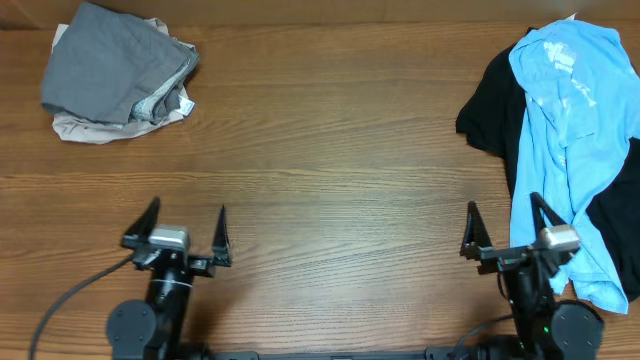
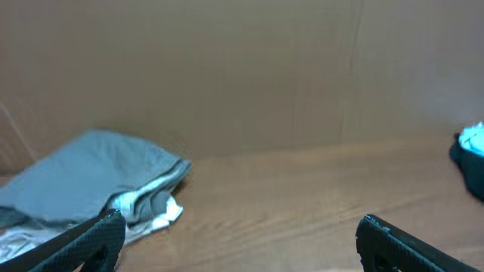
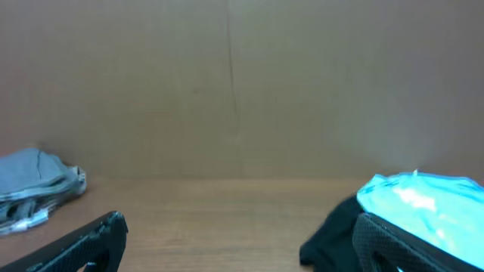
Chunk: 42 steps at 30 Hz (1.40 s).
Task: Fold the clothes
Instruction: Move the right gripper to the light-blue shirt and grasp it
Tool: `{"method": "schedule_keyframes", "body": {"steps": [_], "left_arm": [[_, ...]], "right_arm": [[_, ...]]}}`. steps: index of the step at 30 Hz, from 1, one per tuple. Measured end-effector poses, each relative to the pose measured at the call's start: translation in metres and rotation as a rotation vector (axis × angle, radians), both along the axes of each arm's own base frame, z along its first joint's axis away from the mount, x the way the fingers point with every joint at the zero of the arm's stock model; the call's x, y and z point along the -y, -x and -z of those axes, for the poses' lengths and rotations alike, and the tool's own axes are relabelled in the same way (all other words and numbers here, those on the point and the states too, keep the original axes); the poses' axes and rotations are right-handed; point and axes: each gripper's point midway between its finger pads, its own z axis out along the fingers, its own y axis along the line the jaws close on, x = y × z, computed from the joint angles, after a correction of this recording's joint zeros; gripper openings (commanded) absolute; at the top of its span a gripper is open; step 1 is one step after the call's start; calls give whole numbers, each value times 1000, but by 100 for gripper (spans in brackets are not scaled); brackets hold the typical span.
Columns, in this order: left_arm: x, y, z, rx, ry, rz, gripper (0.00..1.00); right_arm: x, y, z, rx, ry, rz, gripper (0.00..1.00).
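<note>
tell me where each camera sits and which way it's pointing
overhead: above the table, looking straight down; left claw and right claw show.
left wrist: low, facing the back wall and grey pile; own fingers show.
right wrist: low, facing likewise, blue shirt close; own fingers show.
shared: both wrist views show the grey pile.

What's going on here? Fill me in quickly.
Neither arm is handling anything right now. The left gripper and right gripper sit at the near edge of the table, both open and empty. A grey pile lies bundled at the far left. On the right, a light blue shirt is draped loosely over a black garment, both unfolded, right beside the right gripper.
</note>
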Motion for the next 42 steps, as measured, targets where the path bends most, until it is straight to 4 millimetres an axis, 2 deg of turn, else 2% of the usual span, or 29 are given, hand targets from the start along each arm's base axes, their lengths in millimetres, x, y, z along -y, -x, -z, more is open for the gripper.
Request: {"method": "schedule_keyframes", "body": {"steps": [3,7,13,20,24,28,30,37,39,42], "left_arm": [[2,-11,-26,-29,22,9,100],[13,-36,-37,-127,39,76,100],[32,-77,-47,-346,68,185,100],[41,-106,-41,-665,92,235,100],[42,-120,-41,-783,67,256,100],[42,-137,-40,-798,3,287,100],[42,-141,-31,-824,-9,296,100],[51,-156,13,-940,-2,361,100],[59,-162,24,-950,-20,406,100],[70,-170,31,-941,-49,438,100]], "right_arm": [[0,3,-25,-13,0,1,100],[0,-5,-45,-101,-3,1,100],[1,-23,-61,-304,-8,1,100],[0,-47,-63,-556,-15,-5,100],[-3,-67,-56,-714,-26,-28,100],[-7,-98,-54,-763,-36,-54,100],[-8,-109,-44,-798,-40,-62,100],[-10,-127,-1,-949,-57,-78,100],[-3,-132,17,-1011,-69,-47,99],[25,-141,39,-1080,-123,73,97]]}}
